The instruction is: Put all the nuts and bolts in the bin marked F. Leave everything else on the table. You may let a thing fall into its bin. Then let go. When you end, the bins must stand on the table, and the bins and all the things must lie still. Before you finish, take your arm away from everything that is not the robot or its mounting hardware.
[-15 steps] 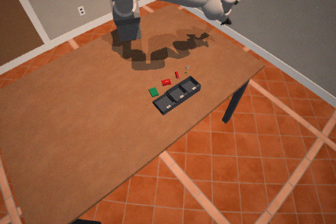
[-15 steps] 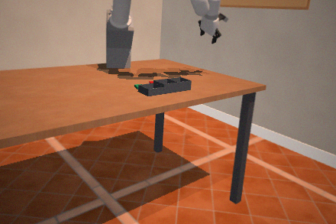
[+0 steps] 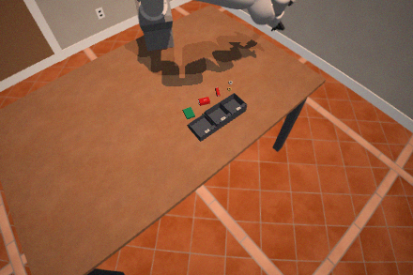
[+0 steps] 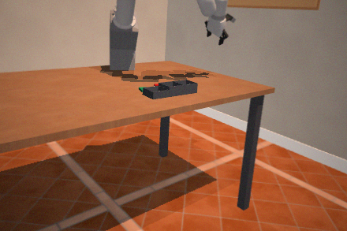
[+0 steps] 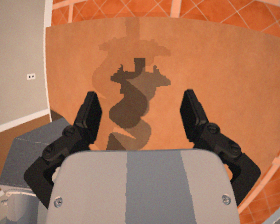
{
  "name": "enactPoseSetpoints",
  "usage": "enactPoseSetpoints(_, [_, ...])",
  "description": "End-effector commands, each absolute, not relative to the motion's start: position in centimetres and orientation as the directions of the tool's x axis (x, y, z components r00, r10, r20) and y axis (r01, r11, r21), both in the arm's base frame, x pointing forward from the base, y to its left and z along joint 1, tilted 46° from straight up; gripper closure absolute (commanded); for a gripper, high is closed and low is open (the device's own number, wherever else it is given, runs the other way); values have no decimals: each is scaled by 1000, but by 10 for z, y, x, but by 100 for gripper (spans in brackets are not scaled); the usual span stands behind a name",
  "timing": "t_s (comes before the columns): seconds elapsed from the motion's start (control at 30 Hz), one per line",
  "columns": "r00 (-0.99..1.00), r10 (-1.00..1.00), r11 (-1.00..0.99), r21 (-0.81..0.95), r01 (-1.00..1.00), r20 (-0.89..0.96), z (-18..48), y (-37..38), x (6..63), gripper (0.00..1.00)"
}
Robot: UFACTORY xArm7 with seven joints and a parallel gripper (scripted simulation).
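The tool (image 4: 216, 35) is hanging released and empty, high above the tabletop (image 3: 94, 132); the tiny nuts (image 3: 230, 83) are risking a missed pinch.

Grey walls (image 4: 59, 1), terracotta tile floor (image 4: 276, 190), wooden table (image 4: 59, 99).

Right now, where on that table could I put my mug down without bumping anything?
The broad stretch of table left of the green block looks free. It is crowded around the dark bins, with red pieces and small nuts just behind them.
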State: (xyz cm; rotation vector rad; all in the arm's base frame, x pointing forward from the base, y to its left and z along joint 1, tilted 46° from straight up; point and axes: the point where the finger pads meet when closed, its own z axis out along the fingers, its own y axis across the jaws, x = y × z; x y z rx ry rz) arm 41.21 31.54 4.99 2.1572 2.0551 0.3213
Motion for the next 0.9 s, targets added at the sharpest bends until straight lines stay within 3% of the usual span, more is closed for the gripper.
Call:
enactPoseSetpoints(0.0, [38,998,-51,252,966,57,51,318,412,0])
enactPoseSetpoints(0.03, [38,998,-51,252,966,57,51,318,412,0])
enactPoseSetpoints(0.07, [38,998,-51,252,966,57,45,314,416,93])
enactPoseSetpoints(0.87, [415,882,-466,290,836,223,119,245,419,93])
